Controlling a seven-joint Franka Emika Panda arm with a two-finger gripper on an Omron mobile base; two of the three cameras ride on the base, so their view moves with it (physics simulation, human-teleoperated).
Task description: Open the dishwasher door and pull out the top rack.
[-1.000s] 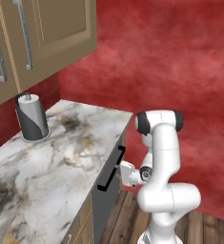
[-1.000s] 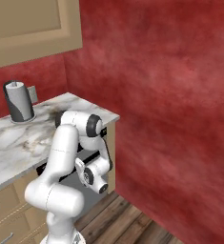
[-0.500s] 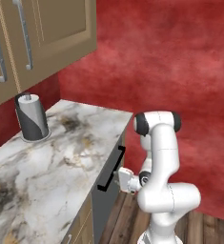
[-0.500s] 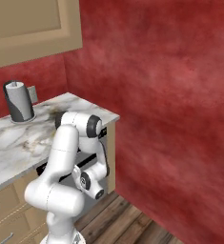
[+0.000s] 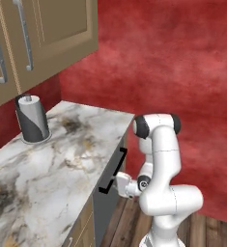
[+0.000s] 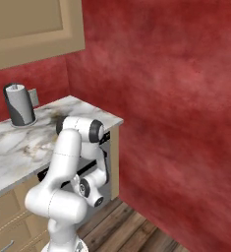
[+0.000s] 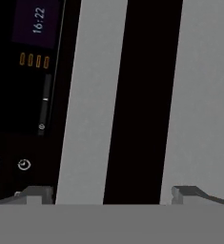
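I see the door (image 5: 105, 207) shut at lower centre of the left base view, under the counter (image 5: 62, 169). In the hand view my gripper (image 7: 112, 194) has its fingers apart, straddling the black handle (image 7: 142, 95) running down mid-frame, with a clock panel (image 7: 35, 28) at upper left.

Claw (image 5: 116, 181) at handle (image 5: 113, 170) (not touching) — dishwasher door (image 5: 106, 212) shut.

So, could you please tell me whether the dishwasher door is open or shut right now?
Shut. The door stands upright under the counter; its handle runs between the gripper's open fingertips.
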